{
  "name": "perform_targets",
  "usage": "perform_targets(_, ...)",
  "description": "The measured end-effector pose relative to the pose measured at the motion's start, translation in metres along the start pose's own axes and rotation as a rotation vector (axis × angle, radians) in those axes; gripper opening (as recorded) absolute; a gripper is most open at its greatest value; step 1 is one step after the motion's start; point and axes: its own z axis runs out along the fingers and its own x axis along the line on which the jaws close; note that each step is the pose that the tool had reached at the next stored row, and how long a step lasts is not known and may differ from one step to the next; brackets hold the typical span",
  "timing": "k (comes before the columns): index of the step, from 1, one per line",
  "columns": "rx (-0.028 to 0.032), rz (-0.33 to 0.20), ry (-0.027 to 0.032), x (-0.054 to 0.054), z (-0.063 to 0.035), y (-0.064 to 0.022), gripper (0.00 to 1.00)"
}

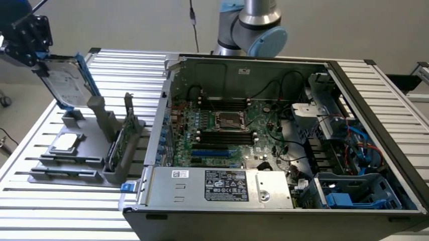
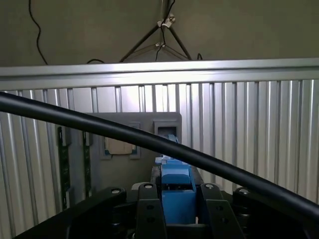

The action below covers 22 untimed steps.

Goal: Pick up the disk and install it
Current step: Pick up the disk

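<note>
The open computer case [image 1: 375, 95] lies on the slatted metal worktop [image 1: 40, 213] and takes up the exterior view from the centre out to three o'clock. Inside it is a green motherboard [image 1: 228, 128] at the centre. A silver box with a black label [image 1: 224, 187] sits at six o'clock of the case, and a blue plastic bay [image 1: 355, 193] is in the corner at five o'clock. Black, red and blue wires run along the three o'clock side.

At eight o'clock of that view stands a grey holder [image 1: 74, 175]. A small square silver chip [image 1: 65, 143] lies flat in one of its pockets, and a thin green card [image 1: 114, 148] stands on edge in a slot beside it.

The disk [image 1: 67, 80] hangs at ten o'clock, with its lower end still down at the holder. It is tilted nearly upright. It is a flat silver-grey slab with a pale label on its face and bright blue rails along its edges.

The claw [image 1: 41, 64] is clamped on the disk's upper end. In the wrist view the claw [image 2: 178, 216] has a black finger [image 2: 149, 214] on each side of a blue rail. A black cable [image 2: 99, 127] crosses in front.
</note>
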Motion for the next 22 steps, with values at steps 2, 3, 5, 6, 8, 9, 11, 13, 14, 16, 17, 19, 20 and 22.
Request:
perform_targets(2, -0.0001, 0.000, -0.0011, 0.001, -0.0094, -0.0013, 0.33)
perform_targets(3, -0.0001, 0.000, -0.0019, 0.002, -0.0138, -0.0024, 0.33)
perform_targets(5, -0.0003, 0.000, -0.0037, 0.003, -0.0230, -0.0062, 0.33)
perform_targets(6, -0.0003, 0.000, -0.0044, 0.003, -0.0274, -0.0089, 0.33)
perform_targets(8, -0.0004, 0.000, -0.0057, 0.004, -0.0364, -0.0155, 0.33)
perform_targets(9, -0.0005, 0.000, -0.0063, 0.005, -0.0414, -0.0194, 0.33)
perform_targets(11, -0.0004, -0.001, -0.0076, 0.006, -0.0504, -0.0268, 0.33)
perform_targets(13, -0.0005, -0.001, -0.0088, 0.007, -0.0596, -0.0345, 0.33)
perform_targets(14, -0.0005, -0.001, -0.0093, 0.007, -0.0642, -0.0385, 0.33)
perform_targets(16, -0.0006, -0.001, -0.0101, 0.008, -0.0732, -0.0466, 0.33)
perform_targets(17, -0.0006, -0.001, -0.0105, 0.008, -0.0779, -0.0510, 0.33)
perform_targets(19, -0.0007, -0.001, -0.0111, 0.009, -0.0863, -0.0592, 0.33)
perform_targets(20, -0.0007, -0.001, -0.0113, 0.010, -0.0903, -0.0634, 0.33)
perform_targets(22, -0.0008, -0.001, -0.0118, 0.011, -0.0971, -0.0721, 0.33)
